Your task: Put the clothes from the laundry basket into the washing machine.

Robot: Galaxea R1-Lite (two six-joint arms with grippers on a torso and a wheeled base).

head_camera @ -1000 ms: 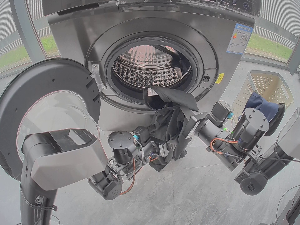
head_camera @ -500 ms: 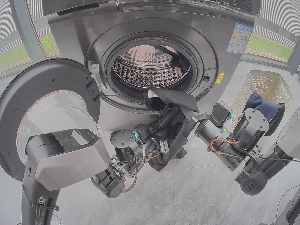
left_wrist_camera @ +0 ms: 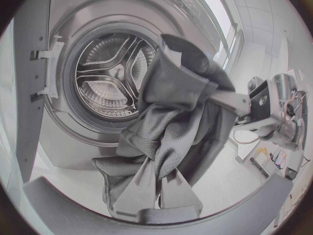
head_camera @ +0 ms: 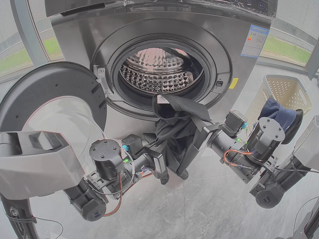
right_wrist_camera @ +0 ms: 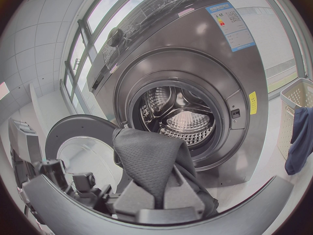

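Grey tile floor (head_camera: 206, 209), washing machine (head_camera: 159, 27) open: dark garment (head_camera: 179, 117) hangs just outside drum mouth (head_camera: 159, 73).
Clamped low by left fingers (left_wrist_camera: 137, 193), high by right fingers (right_wrist_camera: 184, 193); long axis 12–6, drum at 11 o'clock, right arm nearer.

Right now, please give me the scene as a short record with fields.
washer: door swung open on the robot's left
garment: dark, hanging before the opening, outside the drum
right gripper: fingers shut on garment's upper part
left gripper: fingers shut on its lower part
basket: right of washer, blue cloth over its rim
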